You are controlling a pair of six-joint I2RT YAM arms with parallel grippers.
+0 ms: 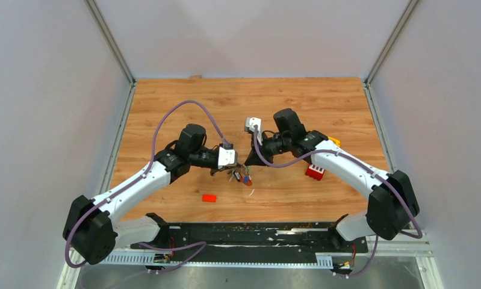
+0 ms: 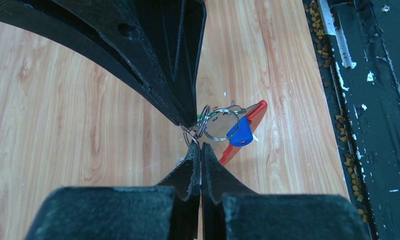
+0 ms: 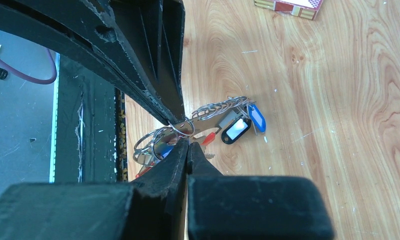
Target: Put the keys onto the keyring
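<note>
Currently your left gripper [image 2: 201, 146] and right gripper [image 3: 188, 143] are each pinched tight on the keyring [image 2: 255, 115], with tagged keys [image 3: 236, 130] bunched alongside, above the bench [image 1: 298, 102].

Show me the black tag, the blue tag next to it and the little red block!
black tag [image 3: 236, 130]: right wrist view, on its pale label window.
blue tag [image 3: 257, 118]: right wrist view, middle of its flat face.
little red block [image 1: 209, 198]: top view, centre of its top.
</note>
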